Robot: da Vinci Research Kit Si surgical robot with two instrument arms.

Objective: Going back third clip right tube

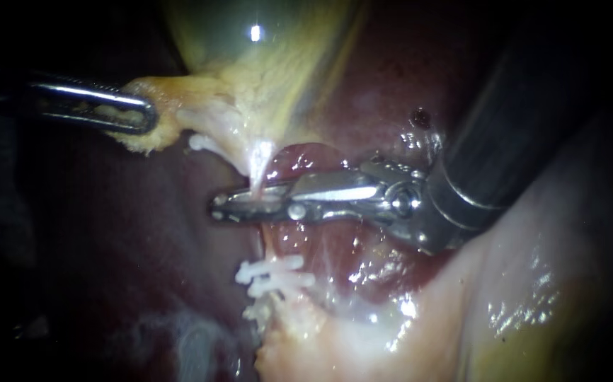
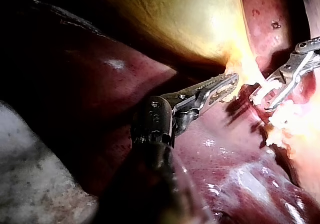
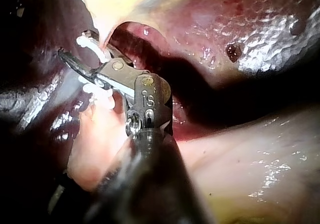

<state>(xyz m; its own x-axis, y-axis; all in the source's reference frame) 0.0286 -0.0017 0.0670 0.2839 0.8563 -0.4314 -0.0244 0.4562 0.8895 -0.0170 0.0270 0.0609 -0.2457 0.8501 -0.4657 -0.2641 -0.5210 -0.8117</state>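
Liver (image 1: 108, 233) behind: left pincer (image 1: 133, 113) clamps gallbladder (image 1: 250, 64); right pincer (image 1: 250, 204) gapes around tube (image 1: 258, 159).

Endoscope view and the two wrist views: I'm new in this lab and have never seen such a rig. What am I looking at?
Two thin surgical instruments, each ending in small jaws, work on a pig's liver and gallbladder. The endoscope view is a camera close to the tissue. The other two views come from cameras on each instrument's arm.

The left instrument enters from the left, its jaws shut on yellowish tissue at the gallbladder's narrow end. The right instrument enters from the upper right, its jaws open around a thin tube. Beyond them, seemingly on the same tube, sit white clips.
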